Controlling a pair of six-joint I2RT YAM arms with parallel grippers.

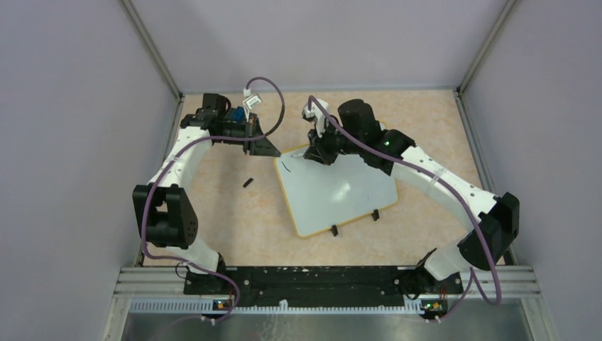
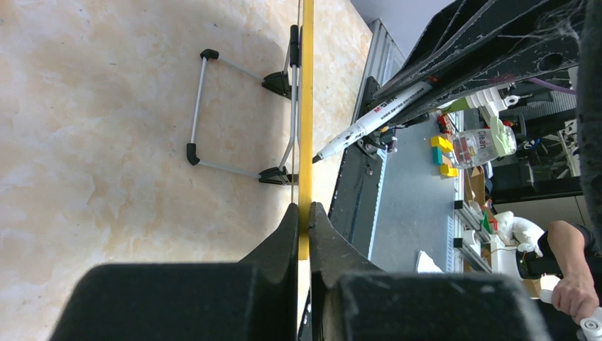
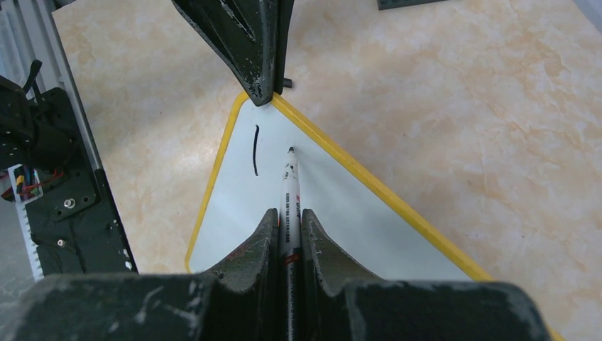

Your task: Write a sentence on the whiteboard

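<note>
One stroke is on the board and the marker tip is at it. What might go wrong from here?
1. The left gripper pinches only the corner rim of the whiteboard; pen pressure may pivot or slide the board on its clip feet.
2. The marker in the right gripper has its tip near the yellow edge, so a long stroke might run off.

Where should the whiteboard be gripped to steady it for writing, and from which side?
Its thin yellow rim at the far left corner, coming from the left, jaws straddling the edge. The whiteboard is a flat sheet, so only its edge fits a pinch; the left gripper is shut there, apart from the marker.
</note>
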